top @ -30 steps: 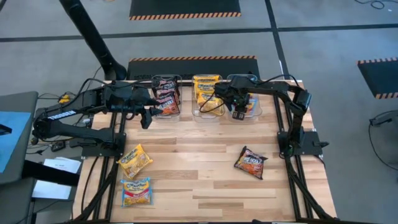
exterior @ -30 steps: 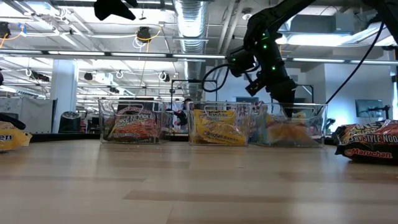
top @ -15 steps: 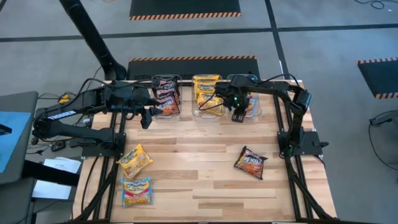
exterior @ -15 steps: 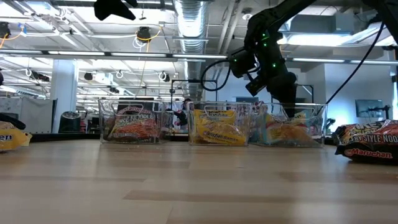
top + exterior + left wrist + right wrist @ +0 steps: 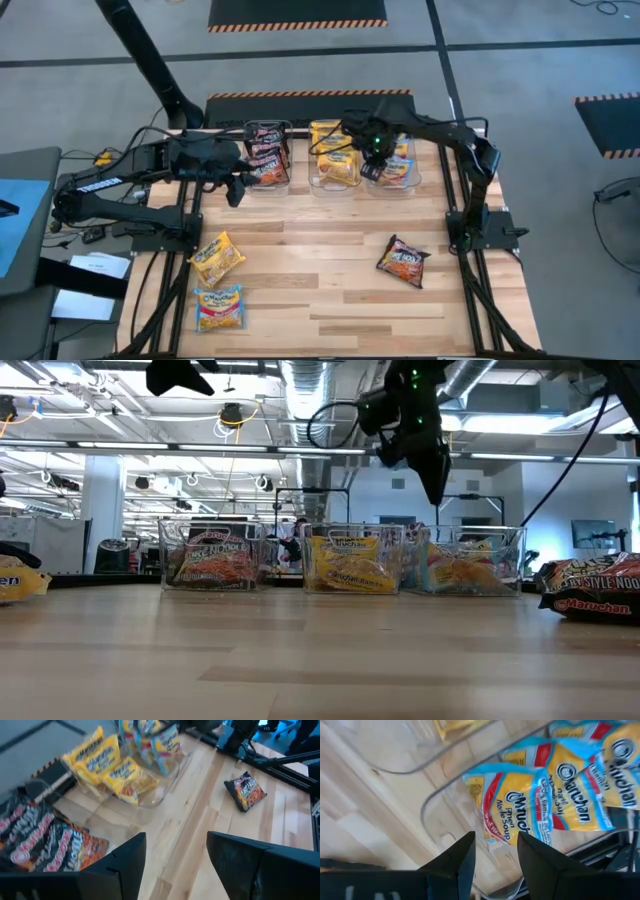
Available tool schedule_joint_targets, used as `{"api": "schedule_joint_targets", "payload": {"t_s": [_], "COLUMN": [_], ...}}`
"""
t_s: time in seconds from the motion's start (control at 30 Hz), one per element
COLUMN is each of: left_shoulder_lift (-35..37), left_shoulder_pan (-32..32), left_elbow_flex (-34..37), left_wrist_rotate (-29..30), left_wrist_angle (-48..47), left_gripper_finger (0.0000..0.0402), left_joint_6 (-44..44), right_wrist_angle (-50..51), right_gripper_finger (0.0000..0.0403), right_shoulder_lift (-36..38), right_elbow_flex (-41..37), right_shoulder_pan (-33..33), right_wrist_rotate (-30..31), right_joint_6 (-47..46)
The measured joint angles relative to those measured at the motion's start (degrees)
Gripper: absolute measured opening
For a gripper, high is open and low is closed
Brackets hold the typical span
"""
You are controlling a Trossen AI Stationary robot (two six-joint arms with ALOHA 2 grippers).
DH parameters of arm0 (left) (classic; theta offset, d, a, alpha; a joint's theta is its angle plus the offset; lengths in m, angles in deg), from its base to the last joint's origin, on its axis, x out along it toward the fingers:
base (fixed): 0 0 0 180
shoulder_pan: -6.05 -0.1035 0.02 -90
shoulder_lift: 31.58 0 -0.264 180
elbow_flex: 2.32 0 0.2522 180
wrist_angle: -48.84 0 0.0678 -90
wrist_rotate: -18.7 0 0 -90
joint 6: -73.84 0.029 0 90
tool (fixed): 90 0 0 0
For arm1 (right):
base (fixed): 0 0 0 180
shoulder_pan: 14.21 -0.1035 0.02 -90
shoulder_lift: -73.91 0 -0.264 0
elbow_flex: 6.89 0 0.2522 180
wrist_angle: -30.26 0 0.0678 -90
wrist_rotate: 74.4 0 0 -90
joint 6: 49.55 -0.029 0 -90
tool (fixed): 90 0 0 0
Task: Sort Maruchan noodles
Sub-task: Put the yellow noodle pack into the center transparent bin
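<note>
Three clear tubs stand along the far edge: the left tub (image 5: 268, 182) holds dark red Maruchan packets, the middle tub (image 5: 334, 182) yellow ones, the right tub (image 5: 402, 184) blue-yellow ones (image 5: 525, 815). Loose packets lie flat on the table: a yellow (image 5: 217, 258) and a blue-yellow (image 5: 219, 308) at the near left, a dark red (image 5: 403, 262) at the right. My right gripper (image 5: 370, 168) hangs open above the right tub, pointing down, with nothing between its fingers (image 5: 495, 855). My left gripper (image 5: 237, 190) waits open and high beside the left tub (image 5: 175, 865).
Bare wooden table lies between the tubs and the loose packets. The arms' dark bases and frame rails run along the left edge (image 5: 160, 235) and right edge (image 5: 480, 230). Cables hang over the tubs (image 5: 330, 145) near my right arm.
My right gripper has risen straight out of the right tub, from among the blue-yellow packets to well above the tub's rim, drifting slightly toward the middle tub and rolling a little. Its fingers have kept the same gap. The packets stay in the tub.
</note>
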Motion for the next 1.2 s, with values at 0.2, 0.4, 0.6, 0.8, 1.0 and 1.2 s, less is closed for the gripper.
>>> {"api": "schedule_joint_targets", "payload": {"t_s": [0.2, 0.4, 0.6, 0.8, 1.0, 1.2], "left_shoulder_lift": [-0.07, -0.07, -0.07, -0.07, -0.04, -0.04], "left_shoulder_pan": [0.0, 0.0, 0.78, 4.73, 11.21, 17.8], "left_elbow_flex": [0.0, 0.0, 0.0, 0.0, 1.0, 5.73], "left_wrist_rotate": [-0.84, -7.27, -13.0, -14.0, -13.41, -12.29], "left_wrist_angle": [-4.76, -10.38, -21.78, -30.44, -31.19, -31.13], "left_gripper_finger": [0.0197, 0.0197, 0.0197, 0.0197, 0.0197, 0.0197], "left_joint_6": [0.8, -4.35, -10.96, -17.02, -23.17, -30.06], "right_wrist_angle": [2.21, 2.17, 2.17, 2.17, 2.17, 2.17], "right_gripper_finger": [0.0169, 0.0169, 0.0169, 0.0169, 0.0169, 0.0169], "right_shoulder_lift": [0.0, 0.0, 0.0, 0.0, 0.0, 0.0], "right_elbow_flex": [5.49, 8.18, 8.88, 8.88, 8.88, 8.88], "right_shoulder_pan": [-2.2, -4.99, -7.15, -8.56, -9.77, -11.19], "right_wrist_rotate": [-0.31, -0.48, -0.5, -0.5, -0.5, -0.5], "right_joint_6": [-0.17, -0.17, 0.13, 0.13, -0.57, -5.31]}}
